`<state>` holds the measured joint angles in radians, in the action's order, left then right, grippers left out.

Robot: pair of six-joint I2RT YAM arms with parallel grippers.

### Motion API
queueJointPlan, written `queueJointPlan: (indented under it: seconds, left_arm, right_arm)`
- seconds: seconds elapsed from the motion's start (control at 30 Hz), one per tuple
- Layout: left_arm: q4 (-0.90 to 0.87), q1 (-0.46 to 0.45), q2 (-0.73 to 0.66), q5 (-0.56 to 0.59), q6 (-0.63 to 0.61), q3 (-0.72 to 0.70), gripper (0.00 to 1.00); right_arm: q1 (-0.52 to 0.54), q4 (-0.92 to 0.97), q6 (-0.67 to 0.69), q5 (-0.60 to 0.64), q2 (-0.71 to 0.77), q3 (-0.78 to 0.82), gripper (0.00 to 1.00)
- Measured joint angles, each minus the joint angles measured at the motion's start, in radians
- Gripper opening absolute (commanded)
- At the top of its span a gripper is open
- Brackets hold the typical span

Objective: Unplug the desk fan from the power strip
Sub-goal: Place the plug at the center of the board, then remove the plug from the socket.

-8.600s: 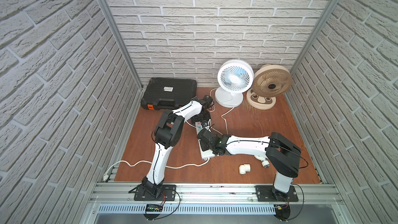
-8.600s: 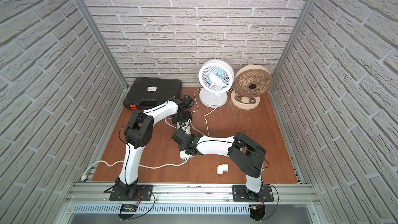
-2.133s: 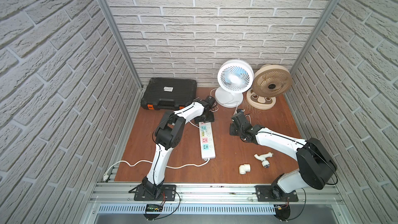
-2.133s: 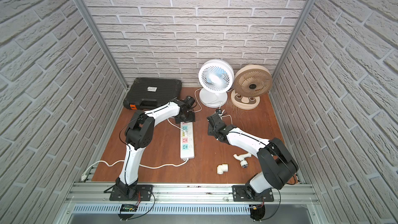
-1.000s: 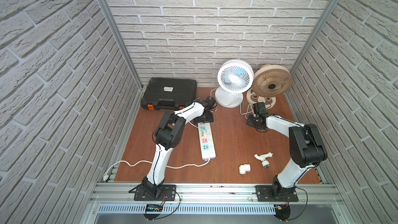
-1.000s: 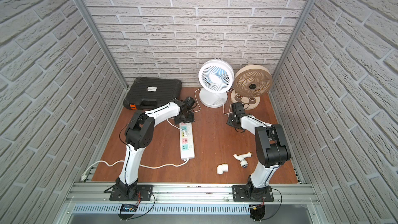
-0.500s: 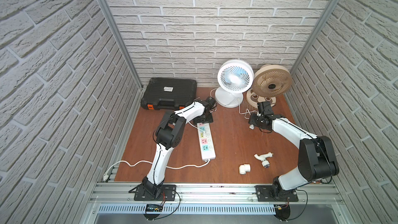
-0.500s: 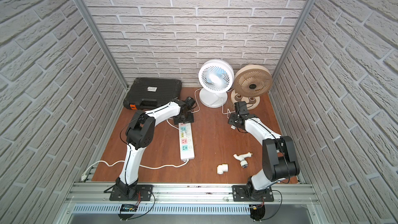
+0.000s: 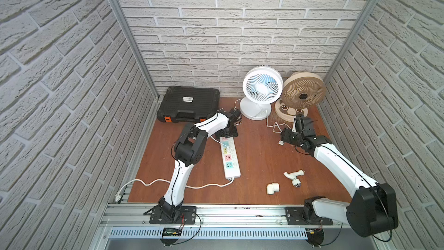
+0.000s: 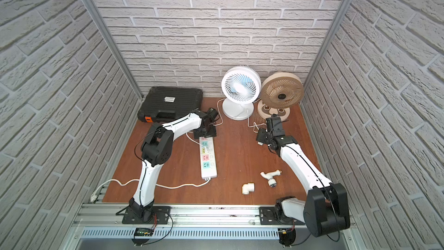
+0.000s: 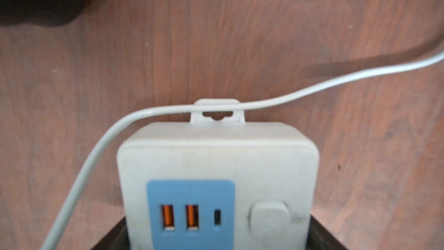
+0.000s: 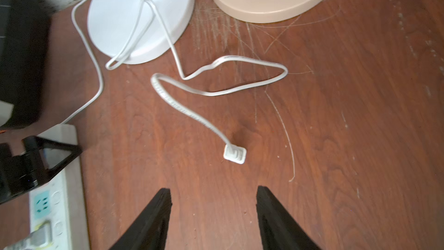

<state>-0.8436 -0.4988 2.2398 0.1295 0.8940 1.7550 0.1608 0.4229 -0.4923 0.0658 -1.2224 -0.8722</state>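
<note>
Since a few seconds ago the right pincer (image 9: 287, 138) has moved. It was at the power strip (image 9: 229, 158) in the middle of the surface (image 9: 259, 164), and now it is over at 2 o'clock, near the two fans.

In both top views the small white plug (image 10: 260, 143) lies on the wood just beside the pincer's tips, well apart from the strip. The strip lies flat, running from 12 to 6 o'clock. The left pincer (image 9: 228, 132) sits on its 12 o'clock end. The white fan (image 9: 262, 87) and the tan fan (image 9: 303, 92) stand at 1 o'clock by the back wall. A black case (image 9: 189, 103) lies at 11 o'clock.

In the left wrist view, black fingers (image 11: 113, 236) hug both sides of the strip's end, so this pincer is holding the strip. A thin white cord (image 11: 312, 90) crosses that end.

In the right wrist view, the right pincer's two black fingers (image 12: 153, 212) stand wide apart with only bare wood between them. It holds nothing. The plug lies free ahead of the tips, not touching them. The fan cord (image 12: 240, 68) curls away from the plug and runs up over the white fan's round foot.
</note>
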Motion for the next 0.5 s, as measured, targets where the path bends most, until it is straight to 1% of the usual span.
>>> queueJointPlan:
  seconds: [0.1,0.23,0.4,0.5]
  left_arm:
    - [-0.008,0.000,0.004,0.000,0.001,0.008,0.00]
    - [-0.014,0.000,0.007,-0.002,0.001,0.014,0.00]
    - [-0.037,0.005,0.019,-0.018,0.001,0.036,0.00]
    - [-0.048,0.011,0.026,-0.036,-0.002,0.047,0.00]
  right_arm:
    - [0.068,-0.018,0.000,-0.007,0.041,0.020,0.58]
    - [0.186,-0.077,0.000,-0.014,0.069,0.055,0.57]
    - [0.341,-0.186,0.011,-0.014,0.060,0.101,0.56]
    - [0.423,-0.270,0.026,-0.009,0.026,0.118,0.56]
